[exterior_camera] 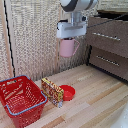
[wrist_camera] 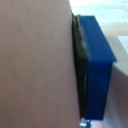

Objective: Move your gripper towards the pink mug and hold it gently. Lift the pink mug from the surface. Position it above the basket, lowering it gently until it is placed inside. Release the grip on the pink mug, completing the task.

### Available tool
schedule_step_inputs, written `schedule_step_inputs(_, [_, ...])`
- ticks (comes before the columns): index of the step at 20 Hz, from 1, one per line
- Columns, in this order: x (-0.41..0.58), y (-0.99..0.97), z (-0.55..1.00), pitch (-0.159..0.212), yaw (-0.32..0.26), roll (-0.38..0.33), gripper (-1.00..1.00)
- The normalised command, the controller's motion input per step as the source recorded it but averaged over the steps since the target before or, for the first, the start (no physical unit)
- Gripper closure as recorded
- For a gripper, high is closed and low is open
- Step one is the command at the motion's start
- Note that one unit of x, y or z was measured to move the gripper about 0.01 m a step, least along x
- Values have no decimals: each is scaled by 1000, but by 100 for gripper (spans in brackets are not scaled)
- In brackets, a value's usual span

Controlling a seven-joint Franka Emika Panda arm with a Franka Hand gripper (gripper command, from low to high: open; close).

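We saw the counter (exterior_camera: pixel 100 100), a stretch of light wooden planks, running across the lower part of the exterior view, with a dark set of drawers (exterior_camera: pixel 107 42) behind it on that view's right and a pale woven screen (exterior_camera: pixel 35 35) behind it on the left. The basket (exterior_camera: pixel 21 100), bright red with lattice sides and a blue-grey rim, stood on the counter at the exterior view's left. Just beside it, towards the right, a patterned box (exterior_camera: pixel 52 92) stood on edge, and a flat red bowl (exterior_camera: pixel 67 92) lay touching or nearly touching the box on its far side. The white arm (exterior_camera: pixel 78 6) came down from the top of the view and ended in the tool (exterior_camera: pixel 69 38), which was closed on the mug (exterior_camera: pixel 67 47); the pink mug hung in the air well above the counter, upright, its handle towards the exterior view's right, to the right of the basket and higher than the box and bowl. In the wrist view the mug's pink wall (wrist_camera: pixel 35 65) filled most of the picture, with one blue-tipped finger (wrist_camera: pixel 97 70) pressed flat against it.
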Motion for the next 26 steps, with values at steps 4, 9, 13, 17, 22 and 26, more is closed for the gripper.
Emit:
schedule_step_inputs(4, [0, 955, 314, 4, 0, -10, 100])
schedule_step_inputs(9, [0, 964, 273, 0, 0, -6, 100])
schedule_step_inputs(13, [48, 974, 35, 1, 0, -9, 100])
schedule_step_inputs(17, [86, 952, -3, 0, -1, 0, 100])
schedule_step_inputs(22, [142, 905, -187, 0, -11, 0, 100])
schedule_step_inputs(26, [173, 808, -346, 0, -14, 0, 100])
